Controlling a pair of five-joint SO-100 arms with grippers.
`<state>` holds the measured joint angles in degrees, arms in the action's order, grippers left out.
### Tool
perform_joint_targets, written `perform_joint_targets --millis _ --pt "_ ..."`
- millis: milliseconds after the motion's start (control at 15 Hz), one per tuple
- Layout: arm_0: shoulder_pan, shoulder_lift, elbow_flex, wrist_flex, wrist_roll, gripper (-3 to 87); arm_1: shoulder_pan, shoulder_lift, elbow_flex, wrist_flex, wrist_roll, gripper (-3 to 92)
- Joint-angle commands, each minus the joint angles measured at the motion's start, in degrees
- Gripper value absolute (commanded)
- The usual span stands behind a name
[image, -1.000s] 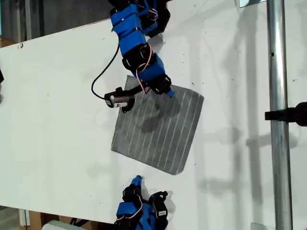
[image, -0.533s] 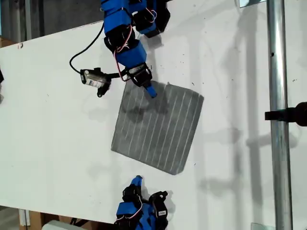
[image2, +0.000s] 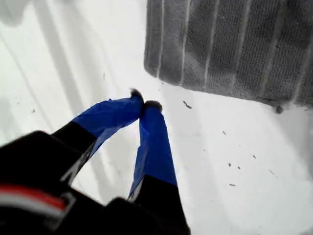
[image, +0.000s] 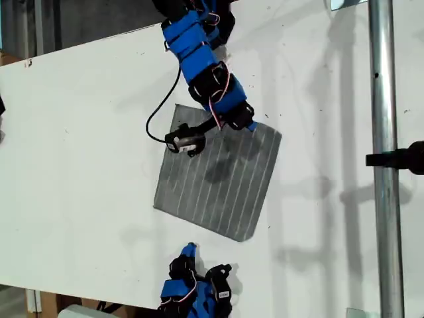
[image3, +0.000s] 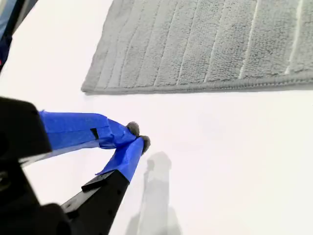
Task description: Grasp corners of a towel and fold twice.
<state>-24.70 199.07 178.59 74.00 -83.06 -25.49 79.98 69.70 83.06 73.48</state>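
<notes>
The grey striped towel (image: 218, 179) lies flat and unfolded on the white table. My first gripper (image: 250, 127) reaches in from the exterior view's top and hangs by the towel's far edge, near a corner (image: 279, 136). Its wrist view shows the gripper (image2: 144, 104) shut and empty, just short of that corner (image2: 148, 66) of the towel (image2: 234, 44). My second gripper (image: 191, 248) rests at the exterior view's bottom. It (image3: 138, 136) is shut on nothing, apart from the towel (image3: 210, 39), whose near edge ends in a corner (image3: 84, 89).
A metal pole (image: 381, 159) with a black clamp (image: 397, 159) runs down the exterior view's right side. The first arm's small camera (image: 182, 140) and black cable hang over the towel. Bare white table (image: 79, 165) spreads to the exterior view's left.
My first arm swung towards the exterior view's left, then back right to the towel's far right corner. The towel and my second arm have not moved.
</notes>
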Motion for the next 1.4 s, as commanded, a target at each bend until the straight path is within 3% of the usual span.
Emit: perform_joint_targets --millis 0,67,200,733,867,1000,1067,1333 --pt "-0.62 0.18 -0.09 -0.18 0.00 -2.8 0.62 0.09 -2.20 0.62 0.53 21.7" --pt "-0.62 0.18 -0.09 -0.26 0.00 -2.8 1.76 0.53 -1.85 0.18 -1.58 33.8" --pt "-0.62 0.18 -0.09 -0.26 0.26 -2.8 2.90 -0.26 1.14 -0.18 -2.64 41.0" --pt "-0.62 0.18 -0.09 -0.18 0.35 -2.8 -0.53 -23.20 -1.05 -2.90 8.53 40.0" --pt "-0.70 0.18 -0.09 -0.18 0.26 -2.8 0.26 -27.07 -2.81 -5.19 9.40 34.3" --pt "-0.70 0.18 -0.09 -0.18 0.18 -2.8 1.67 -29.09 -2.72 -9.14 9.76 8.6" --pt "-0.70 0.18 -0.09 -0.09 0.18 -2.8 1.85 -28.74 -2.72 -9.67 9.84 2.4" --pt "-0.70 0.18 -0.18 -0.09 -0.18 -2.8 2.29 -18.54 0.97 -8.53 7.38 -0.2"
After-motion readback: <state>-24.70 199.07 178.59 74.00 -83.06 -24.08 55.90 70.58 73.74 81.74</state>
